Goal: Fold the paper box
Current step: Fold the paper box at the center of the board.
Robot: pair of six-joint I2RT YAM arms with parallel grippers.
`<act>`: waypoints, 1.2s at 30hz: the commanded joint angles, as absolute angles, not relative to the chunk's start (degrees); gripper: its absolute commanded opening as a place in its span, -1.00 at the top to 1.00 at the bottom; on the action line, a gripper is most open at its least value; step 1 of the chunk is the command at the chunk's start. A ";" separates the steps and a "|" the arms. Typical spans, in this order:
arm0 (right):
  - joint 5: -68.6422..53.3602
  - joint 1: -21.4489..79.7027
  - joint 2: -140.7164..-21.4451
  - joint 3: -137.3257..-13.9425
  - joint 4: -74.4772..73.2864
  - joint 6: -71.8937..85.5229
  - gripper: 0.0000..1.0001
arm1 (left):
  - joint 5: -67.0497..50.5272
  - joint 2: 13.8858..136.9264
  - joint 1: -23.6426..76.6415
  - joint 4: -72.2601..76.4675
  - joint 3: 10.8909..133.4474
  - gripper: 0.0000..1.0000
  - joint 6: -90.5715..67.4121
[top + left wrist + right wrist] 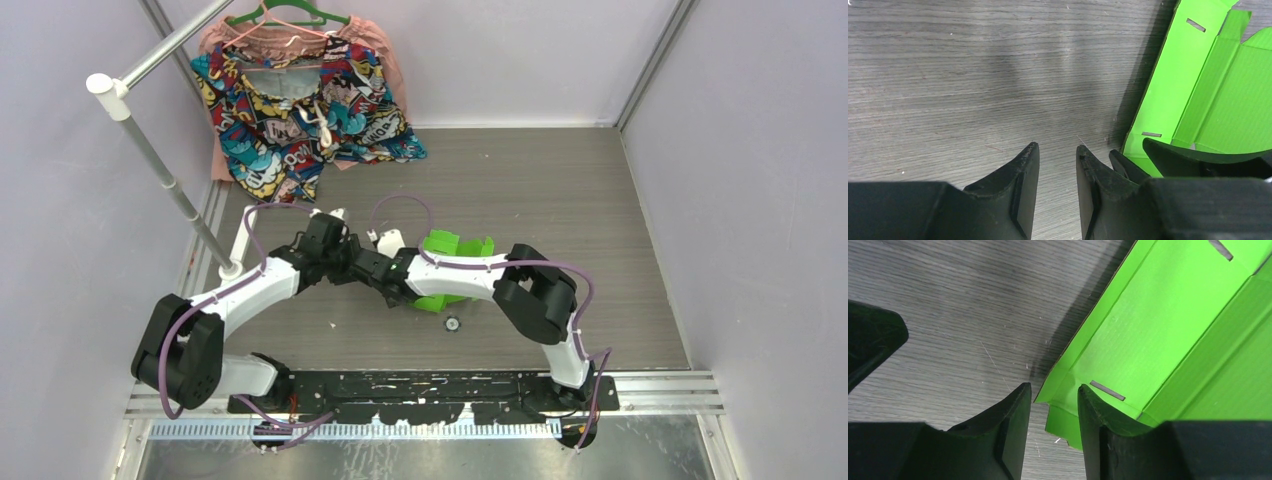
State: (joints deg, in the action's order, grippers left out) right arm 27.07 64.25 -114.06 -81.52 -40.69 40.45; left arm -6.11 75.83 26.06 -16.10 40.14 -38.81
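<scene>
The paper box [455, 248] is a lime-green die-cut card, partly folded with walls raised, lying mid-table. It shows at the right of the left wrist view [1198, 85] and fills the right of the right wrist view [1158, 325]. My right gripper [1054, 386] is open at the box's left corner. The corner flap lies in the gap and one fingertip [1088, 400] is over the slotted panel. My left gripper [1057, 146] is open and empty over bare table just left of the box, beside the right gripper's fingers [1173, 155]. In the top view both grippers [385, 275] [412, 292] meet at the box's left edge.
A colourful patterned garment [300, 100] hangs on a green hanger at the back left, on a rack with a grey pole [160, 160]. A small round object [452, 323] lies on the table just in front of the box. Walls close in on the left, back and right.
</scene>
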 commanded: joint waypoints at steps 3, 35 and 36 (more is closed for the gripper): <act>28.14 64.84 -114.22 -83.23 -41.38 40.09 0.19 | -7.18 76.02 25.62 -13.74 40.08 0.32 -38.84; 31.79 63.82 -102.21 -90.28 -46.74 37.79 0.98 | -7.89 72.08 25.58 -14.60 40.16 0.34 -39.02; 31.24 63.69 -101.08 -90.16 -46.46 37.79 0.98 | -7.89 71.81 25.58 -14.68 40.23 0.33 -38.95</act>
State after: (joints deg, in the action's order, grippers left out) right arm 30.15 64.20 -107.28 -87.57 -46.41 38.00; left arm -6.74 74.56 25.85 -16.12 39.94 -38.83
